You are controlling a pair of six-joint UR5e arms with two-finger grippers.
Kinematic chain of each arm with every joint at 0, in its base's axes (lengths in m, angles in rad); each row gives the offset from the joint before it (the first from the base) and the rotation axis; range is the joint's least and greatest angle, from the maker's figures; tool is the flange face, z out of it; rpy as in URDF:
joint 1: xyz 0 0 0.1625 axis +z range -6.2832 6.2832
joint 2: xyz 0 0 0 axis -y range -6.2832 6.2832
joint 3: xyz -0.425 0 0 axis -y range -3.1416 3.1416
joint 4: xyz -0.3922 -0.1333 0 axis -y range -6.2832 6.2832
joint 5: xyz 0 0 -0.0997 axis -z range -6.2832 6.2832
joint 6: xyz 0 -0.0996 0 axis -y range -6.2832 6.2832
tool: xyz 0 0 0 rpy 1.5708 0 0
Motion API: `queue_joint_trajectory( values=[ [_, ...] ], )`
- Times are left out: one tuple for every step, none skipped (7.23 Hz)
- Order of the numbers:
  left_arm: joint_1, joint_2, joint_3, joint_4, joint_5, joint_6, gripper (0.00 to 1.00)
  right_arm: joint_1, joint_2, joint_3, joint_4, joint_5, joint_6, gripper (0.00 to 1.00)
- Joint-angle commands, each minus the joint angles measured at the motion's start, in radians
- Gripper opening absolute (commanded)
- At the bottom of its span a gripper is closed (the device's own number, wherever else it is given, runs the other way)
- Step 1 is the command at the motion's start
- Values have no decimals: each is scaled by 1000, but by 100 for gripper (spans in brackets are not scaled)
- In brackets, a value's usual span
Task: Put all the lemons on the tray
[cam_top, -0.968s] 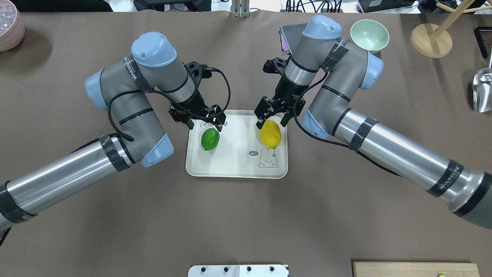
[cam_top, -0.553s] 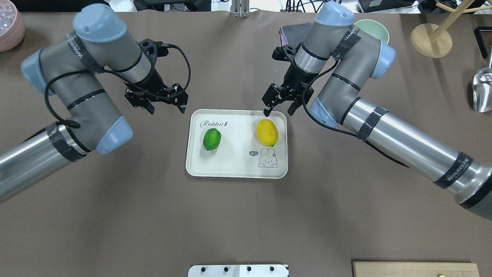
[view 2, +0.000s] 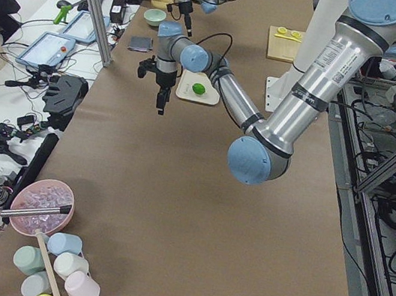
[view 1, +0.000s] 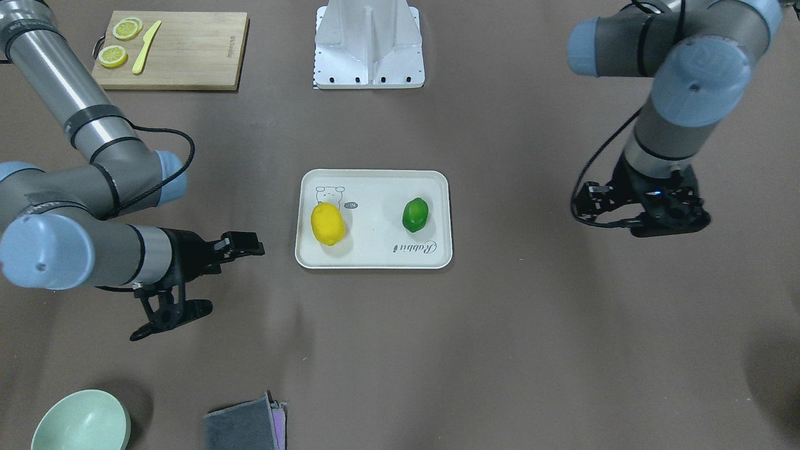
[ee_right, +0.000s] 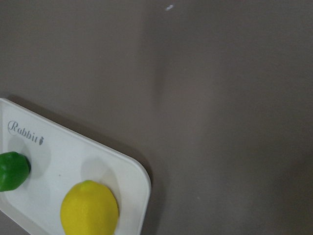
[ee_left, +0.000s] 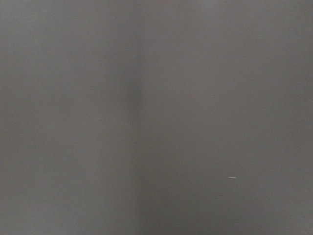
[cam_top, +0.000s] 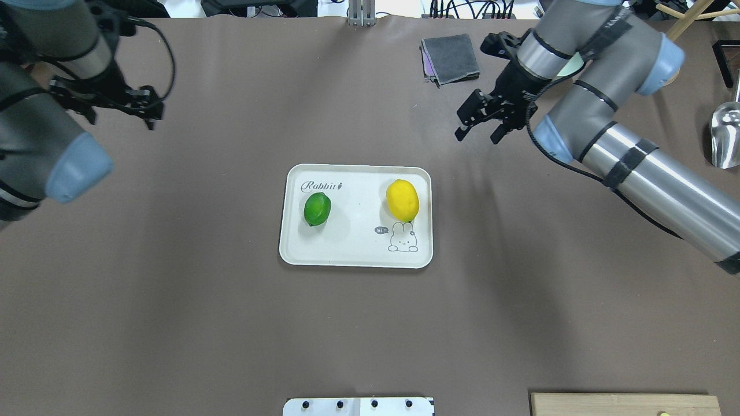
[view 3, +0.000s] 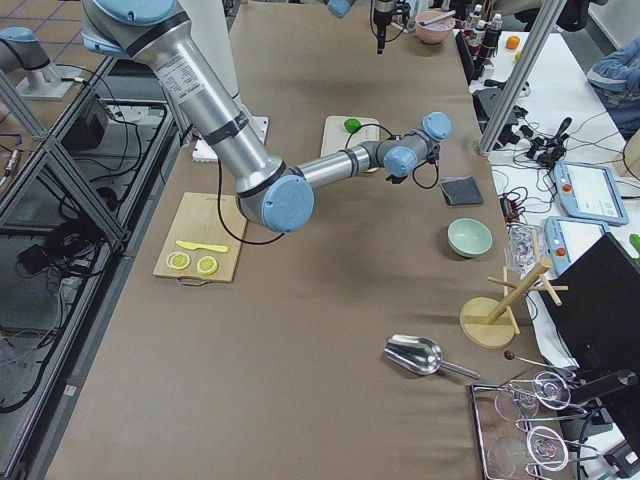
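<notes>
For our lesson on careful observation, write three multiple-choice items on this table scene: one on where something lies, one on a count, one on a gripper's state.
1. Where is the yellow lemon? A on the tray, beside the rabbit drawing; B on the wooden cutting board; C in the green bowl.
2. How many whole fruits lie on the tray? A one; B two; C three.
3. What state is the right gripper in? A shut on a fruit; B shut on nothing; C open and empty.
Answers: 1 A, it lies just above the drawing; 2 B, the yellow lemon and the green lemon; 3 C, its fingers stand apart, away from the tray.
</notes>
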Motion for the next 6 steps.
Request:
queue_joint_trajectory(
  values=[
    [-126,203,7,-94,13,153,98,27,-168,159,4,17,-44,100],
    [-169,313,34,-242,-10,170,98,23,-260,280,1,8,-42,100],
    [-215,410,80,-418,-55,172,98,24,-346,373,4,-15,-43,99],
    [-281,496,146,-590,-140,175,98,24,-418,468,10,-114,-45,99],
    [-340,535,174,-702,-237,216,98,41,-481,528,14,-212,-66,99],
    [-402,555,171,-705,-306,233,98,96,-530,532,-8,-224,-69,99]
  ],
)
